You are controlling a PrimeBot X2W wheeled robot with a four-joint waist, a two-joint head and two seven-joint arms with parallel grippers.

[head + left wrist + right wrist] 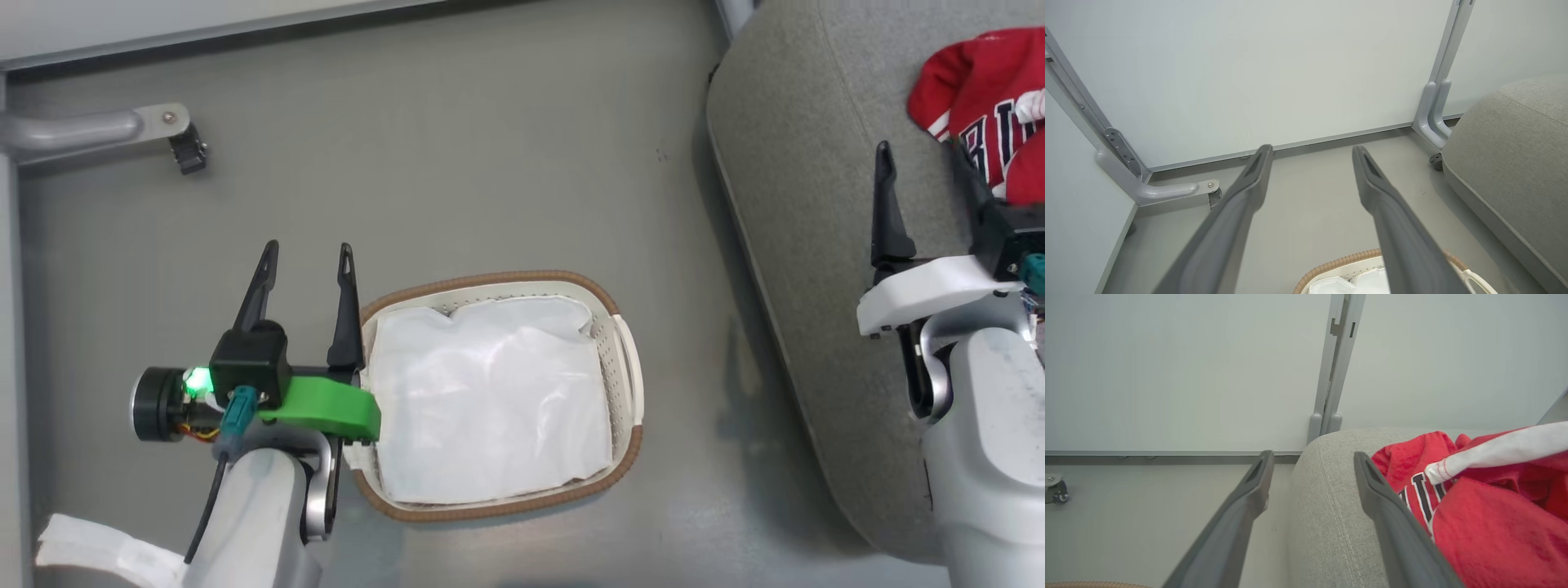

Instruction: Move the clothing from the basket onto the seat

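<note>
Currently, head view: left gripper (309, 247) and right gripper (921, 151) spread empty, white liner (490, 392) in basket (490, 278); right wrist view adds white trim (1494, 451) on red clothing (1494, 539) atop the seat (1323, 498).

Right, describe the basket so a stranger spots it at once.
Find the big grey seat at the head view's right; on the floor left of it sits an oval white basket. Its brown woven rim and white cloth liner set it apart from the plain grey around it.
</note>
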